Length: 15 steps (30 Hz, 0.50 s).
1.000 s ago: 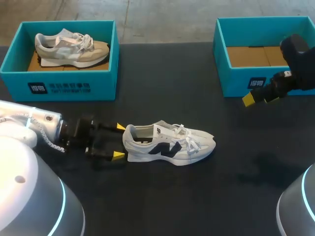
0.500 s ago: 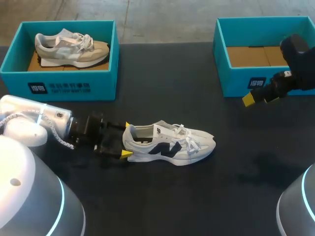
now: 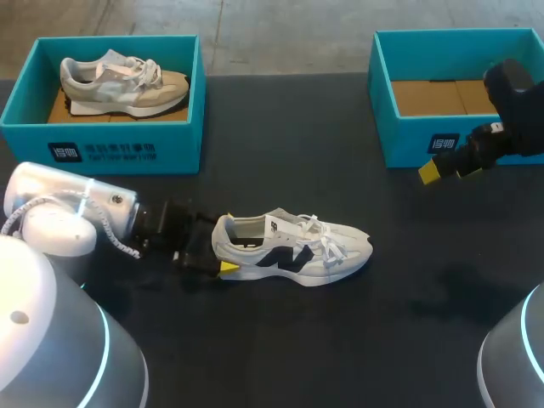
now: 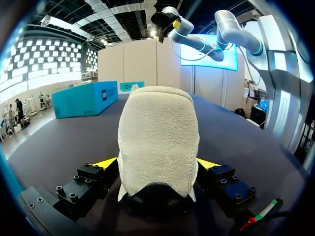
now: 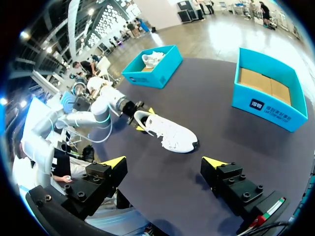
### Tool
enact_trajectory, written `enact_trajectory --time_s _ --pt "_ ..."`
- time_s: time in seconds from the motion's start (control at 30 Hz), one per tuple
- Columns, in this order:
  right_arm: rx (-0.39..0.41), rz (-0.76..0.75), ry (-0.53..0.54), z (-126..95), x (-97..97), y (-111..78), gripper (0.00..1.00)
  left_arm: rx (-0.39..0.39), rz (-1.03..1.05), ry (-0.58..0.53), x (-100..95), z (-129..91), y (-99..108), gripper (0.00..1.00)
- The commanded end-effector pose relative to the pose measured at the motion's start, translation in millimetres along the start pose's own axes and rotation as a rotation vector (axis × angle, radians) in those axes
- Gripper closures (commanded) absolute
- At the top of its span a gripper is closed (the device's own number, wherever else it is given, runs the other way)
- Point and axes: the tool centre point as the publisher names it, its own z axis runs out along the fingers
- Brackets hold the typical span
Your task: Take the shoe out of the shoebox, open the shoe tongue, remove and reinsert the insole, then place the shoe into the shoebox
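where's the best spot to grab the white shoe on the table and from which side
The heel, from behind, level with the table. The shoe stands upright on its sole, heel towards the left arm, and that narrow back suits a two-sided pinch: the left gripper straddles it, open. The laced front is probably a poorer hold.

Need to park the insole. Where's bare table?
Free: the strip between left shoebox and right shoebox; the table right of the shoe, past its toe. Crowded: its heel, at the left gripper; the right shoebox's front, by the right gripper.
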Motion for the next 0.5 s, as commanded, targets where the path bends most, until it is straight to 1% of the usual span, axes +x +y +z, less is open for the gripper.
enact_trajectory --time_s 0.03,0.1,0.13,0.17,0.2,0.23,0.27,0.33,0.37,0.5 --pt "0.004 0.000 0.000 1.5 -0.4 2.3 0.00 -0.005 -0.004 0.002 -0.6 4.7 1.4 0.00" --pt "0.004 0.000 0.000 1.5 -0.4 2.3 0.00 -0.006 -0.009 0.005 -0.4 5.3 2.2 0.00" --pt "0.004 0.000 0.000 1.5 -0.4 2.3 0.00 -0.006 -0.010 0.005 -0.4 5.6 2.6 0.07" --pt "0.004 0.000 0.000 1.5 -0.4 2.3 0.00 -0.007 -0.013 0.006 -0.2 6.0 3.2 0.38" --pt "0.004 0.000 0.000 1.5 -0.4 2.3 0.00 -0.007 -0.014 0.006 -0.2 6.1 3.4 0.47" --pt "0.004 0.000 0.000 1.5 -0.4 2.3 0.00 -0.008 -0.015 0.007 0.2 6.5 3.9 0.52" --pt "0.004 0.000 0.000 1.5 -0.4 2.3 0.00 -0.008 -0.015 0.007 0.5 6.9 4.4 0.63" --pt "0.004 0.000 0.000 1.5 -0.4 2.3 0.00 -0.009 -0.017 0.009 0.5 7.4 4.8 0.77" --pt "0.004 0.000 0.000 1.5 -0.4 2.3 0.00 -0.009 -0.018 0.010 0.4 7.7 5.0 1.00" --pt "0.004 0.000 0.000 1.5 -0.4 2.3 0.00 -0.012 -0.019 0.011 0.3 9.0 5.0 1.00"
